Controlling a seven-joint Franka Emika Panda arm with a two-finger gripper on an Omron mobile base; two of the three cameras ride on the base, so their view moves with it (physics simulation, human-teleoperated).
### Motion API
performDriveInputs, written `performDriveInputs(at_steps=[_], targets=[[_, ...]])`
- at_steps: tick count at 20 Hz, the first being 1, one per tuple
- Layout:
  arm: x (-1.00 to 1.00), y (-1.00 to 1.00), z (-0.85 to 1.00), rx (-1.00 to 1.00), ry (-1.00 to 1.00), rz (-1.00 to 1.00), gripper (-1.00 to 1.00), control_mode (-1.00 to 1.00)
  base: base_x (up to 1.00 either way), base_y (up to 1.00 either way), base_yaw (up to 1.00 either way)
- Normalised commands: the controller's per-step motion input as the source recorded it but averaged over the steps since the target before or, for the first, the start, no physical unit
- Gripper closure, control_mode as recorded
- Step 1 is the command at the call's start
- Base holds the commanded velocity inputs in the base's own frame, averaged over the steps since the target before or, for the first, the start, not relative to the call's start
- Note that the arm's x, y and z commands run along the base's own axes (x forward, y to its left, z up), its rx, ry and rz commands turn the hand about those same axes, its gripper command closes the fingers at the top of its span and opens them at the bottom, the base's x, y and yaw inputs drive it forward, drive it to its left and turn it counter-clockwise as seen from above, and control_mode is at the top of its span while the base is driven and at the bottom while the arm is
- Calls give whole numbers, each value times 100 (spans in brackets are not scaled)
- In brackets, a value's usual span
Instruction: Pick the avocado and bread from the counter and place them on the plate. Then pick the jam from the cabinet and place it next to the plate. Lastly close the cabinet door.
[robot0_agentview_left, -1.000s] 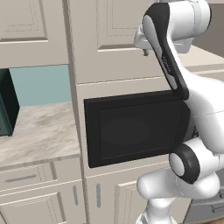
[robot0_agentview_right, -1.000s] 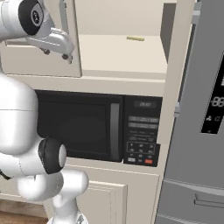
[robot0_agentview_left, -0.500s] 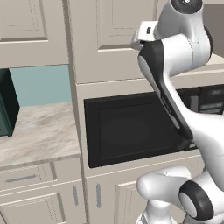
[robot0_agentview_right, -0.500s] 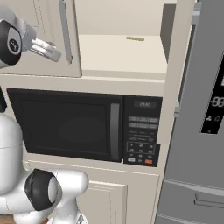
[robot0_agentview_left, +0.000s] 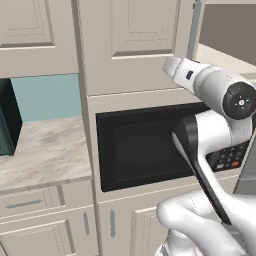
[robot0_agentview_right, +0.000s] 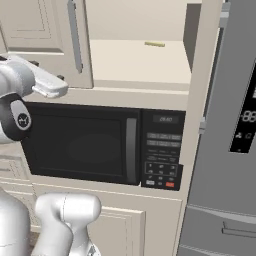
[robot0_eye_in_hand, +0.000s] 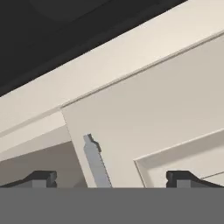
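In the hand view my gripper (robot0_eye_in_hand: 111, 179) is open, its two dark fingertips (robot0_eye_in_hand: 41, 178) set wide apart. Between them lies the lower end of the slim metal bar handle (robot0_eye_in_hand: 96, 162) on the cabinet door (robot0_eye_in_hand: 166, 100), and nothing is held. The right base view has the left cabinet door (robot0_agentview_right: 45, 35) standing shut, with its handle (robot0_agentview_right: 75, 35) and the cabinet's pale shelf (robot0_agentview_right: 135, 60) bare beside it. The counter (robot0_agentview_left: 40, 150) lies to the left in the left base view. The avocado, bread, plate and jam are out of view.
A black microwave (robot0_agentview_right: 85, 145) sits under the cabinet, with a grey fridge (robot0_agentview_right: 235, 125) to its right. A small yellowish strip (robot0_agentview_right: 155, 44) lies at the back of the shelf. My white arm (robot0_agentview_left: 215, 95) reaches across in front of the microwave.
The arm has swung down from in front of the upper cabinet to the door's lower edge. The gripper stays open.
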Motion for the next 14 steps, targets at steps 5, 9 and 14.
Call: performDriveInputs(at_steps=[5, 9, 14], targets=[[-92, -28, 30, 5, -39, 0, -100, -100, 0, 0, 0], [-92, -45, 10, 2, -28, 0, -100, -100, 0, 0, 0], [-90, -61, 0, 3, -14, 0, -100, -100, 0, 0, 0]])
